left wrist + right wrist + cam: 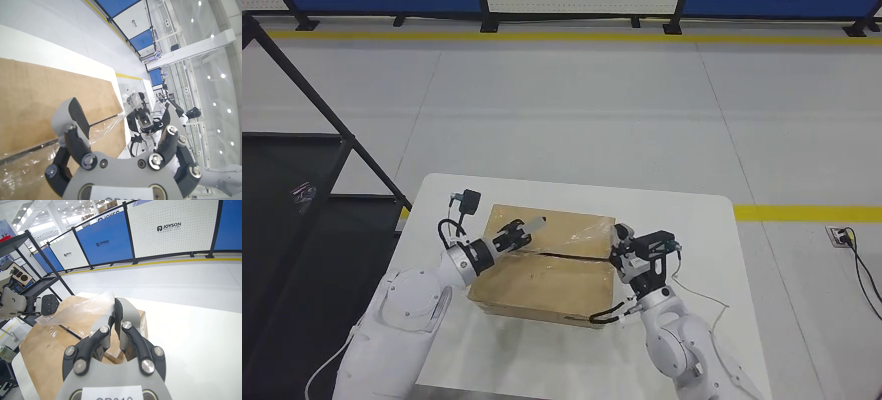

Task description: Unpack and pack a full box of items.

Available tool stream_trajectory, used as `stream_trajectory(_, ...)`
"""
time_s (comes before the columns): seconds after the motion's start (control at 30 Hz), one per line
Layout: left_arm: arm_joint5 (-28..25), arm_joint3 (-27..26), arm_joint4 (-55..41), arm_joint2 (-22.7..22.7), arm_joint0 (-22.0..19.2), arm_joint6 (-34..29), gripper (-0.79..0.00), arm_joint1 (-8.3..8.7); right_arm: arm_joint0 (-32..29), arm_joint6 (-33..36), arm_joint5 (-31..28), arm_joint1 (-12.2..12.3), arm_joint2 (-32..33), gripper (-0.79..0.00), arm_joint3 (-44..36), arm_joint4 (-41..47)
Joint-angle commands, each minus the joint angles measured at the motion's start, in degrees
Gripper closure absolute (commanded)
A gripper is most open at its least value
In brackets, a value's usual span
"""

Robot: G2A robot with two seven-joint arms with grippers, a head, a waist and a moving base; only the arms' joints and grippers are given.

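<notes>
On the table (692,230), the right end effector (114,311) pinches tape (90,308) above the box (47,349).

Grey floor (572,100); blue-white partition panels (105,247)

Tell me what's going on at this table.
The right pincer is shut on a strip of clear tape, lifted partly off the closed cardboard box on the white table. The left pincer hangs open over the box top, near the strip. The flaps are not yet opened.
</notes>
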Motion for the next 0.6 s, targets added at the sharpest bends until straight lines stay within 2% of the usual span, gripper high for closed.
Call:
stream_trajectory(0.0, -0.01, -0.15, -1.18, -0.26, 0.26, -0.08, -0.785, 0.02, 0.18, -0.17, 0.29, -0.15, -0.14, 0.0, 0.24, -0.22)
stream_trajectory(0.33, -0.66, -0.67, -2.99, -1.41, 1.12, -4.8, -0.785, 0.65, 1.38, -1.46, 3.72, -1.19, -0.59, 0.0, 1.38, -1.32)
stream_trajectory(0.57, -0.43, -0.01, -2.15, -1.11, 1.17, -0.59, -0.785, 0.58, 2.01, -1.18, 3.83, -1.72, -0.82, 0.0, 2.0, -2.35)
